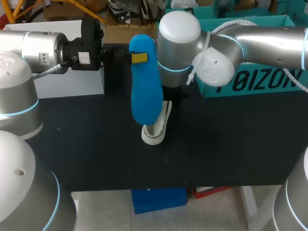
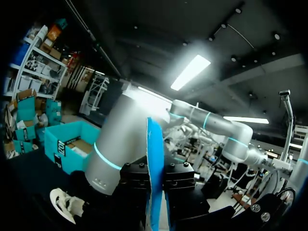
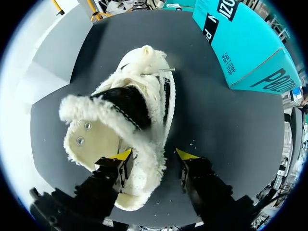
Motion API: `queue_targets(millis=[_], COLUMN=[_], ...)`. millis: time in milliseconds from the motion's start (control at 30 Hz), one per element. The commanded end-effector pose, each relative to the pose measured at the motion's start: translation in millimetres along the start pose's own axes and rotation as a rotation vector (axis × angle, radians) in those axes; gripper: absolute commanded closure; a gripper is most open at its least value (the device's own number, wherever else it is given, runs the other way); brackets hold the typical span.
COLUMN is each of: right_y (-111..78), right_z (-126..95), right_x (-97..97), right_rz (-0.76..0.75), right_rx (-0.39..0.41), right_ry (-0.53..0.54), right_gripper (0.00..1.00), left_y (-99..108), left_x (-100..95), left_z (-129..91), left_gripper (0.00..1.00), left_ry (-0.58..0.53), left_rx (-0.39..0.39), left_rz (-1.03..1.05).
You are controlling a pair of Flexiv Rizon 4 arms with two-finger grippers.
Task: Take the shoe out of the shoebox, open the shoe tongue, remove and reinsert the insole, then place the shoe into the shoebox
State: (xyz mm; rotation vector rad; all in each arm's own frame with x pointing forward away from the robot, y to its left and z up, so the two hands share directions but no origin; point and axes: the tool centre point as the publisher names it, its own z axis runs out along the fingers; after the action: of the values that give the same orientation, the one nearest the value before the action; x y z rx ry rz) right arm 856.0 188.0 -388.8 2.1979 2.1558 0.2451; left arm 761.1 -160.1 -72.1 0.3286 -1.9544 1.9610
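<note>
Left hand (image 2: 156, 187) clenched on the upright blue insole (image 2: 154, 144); right hand (image 3: 154, 155) released, fleecy shoe (image 3: 144, 96) partly between its spread fingers.

The shoe (image 1: 156, 126) sits on the table (image 1: 86, 144) near its middle, with the shoebox (image 1: 250, 57) behind it to the right, well apart. The insole (image 1: 145, 82) stands on end in the air over the shoe, clamped from two sides in the left gripper (image 1: 138, 57), which comes in from the left. The right gripper (image 3: 153, 155) is over the shoe. The shoe's near end lies between its spread fingers, one finger against the shoe's side and the other just beside it.
</note>
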Motion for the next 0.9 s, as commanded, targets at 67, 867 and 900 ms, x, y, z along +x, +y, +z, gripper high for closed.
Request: queue_targets(millis=[67, 867, 900], right_y=[-11.7, -8.9, -8.2], right_z=[-17, -70, -73], right_x=[-22.8, -45.0, -44.2], right_rz=[0.003, -0.114, -0.114], right_rx=[-0.038, -0.126, -0.132], right_ry=[0.072, 0.679, 0.690], right_gripper=[0.00, 0.00, 0.00], left_y=[0, 0, 0], left_x=[0.8, 0.8, 0.8], left_z=[1, 1, 1], left_gripper=[1.00, 1.00, 1.00], left_ry=[-0.005, -0.005, -0.005], left_rx=[-0.001, -0.001, -0.001], left_rz=[0.000, 0.000, 0.000])
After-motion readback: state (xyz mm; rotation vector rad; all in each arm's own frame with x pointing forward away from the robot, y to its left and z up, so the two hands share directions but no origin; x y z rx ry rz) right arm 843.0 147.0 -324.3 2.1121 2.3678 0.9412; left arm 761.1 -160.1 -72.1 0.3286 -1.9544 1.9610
